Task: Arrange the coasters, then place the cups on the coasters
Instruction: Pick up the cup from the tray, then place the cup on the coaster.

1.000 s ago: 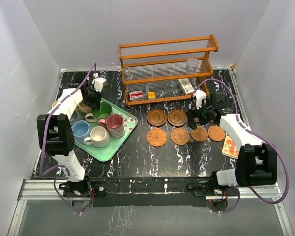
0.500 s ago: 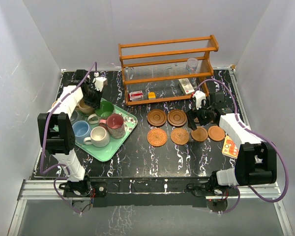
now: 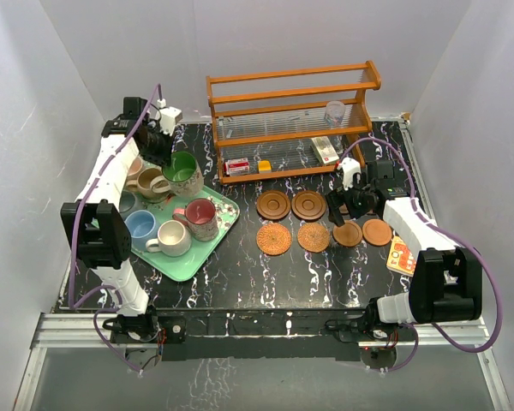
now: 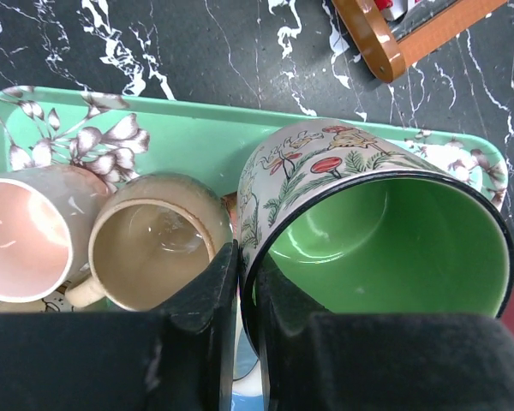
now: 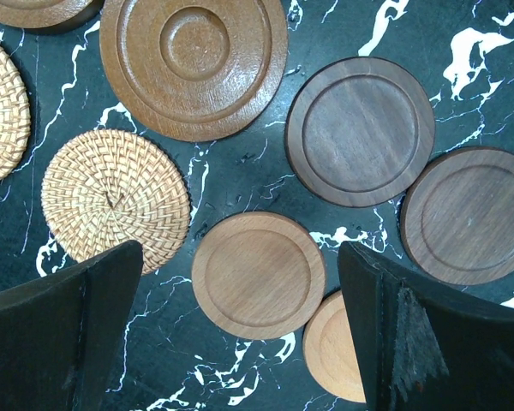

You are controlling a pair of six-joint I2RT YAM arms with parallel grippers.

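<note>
My left gripper [image 3: 161,147] [image 4: 247,257] is shut on the rim of the green floral mug [image 3: 183,171] [image 4: 385,231], one finger inside and one outside, holding it over the back of the green tray [image 3: 228,214] [image 4: 197,133]. Tan [image 4: 154,248] and pink [image 4: 21,235] mugs sit beside it. Maroon [image 3: 200,214], light blue [image 3: 140,225] and cream [image 3: 173,237] mugs stand on the tray. My right gripper [image 3: 347,207] [image 5: 240,253] hangs open above a smooth light coaster [image 5: 257,274]. Ringed [image 3: 273,205], woven [image 3: 274,239] and dark [image 5: 360,130] coasters lie around it.
A wooden rack [image 3: 291,120] stands at the back with a clear glass tumbler [image 3: 334,111] and small boxes on it; its corner [image 4: 385,43] is close to the green mug. An orange card [image 3: 400,254] lies at the right edge.
My left gripper has closed on the green mug's rim and drawn back and up, taking the mug toward the tray's far end. The right arm has stayed put.
</note>
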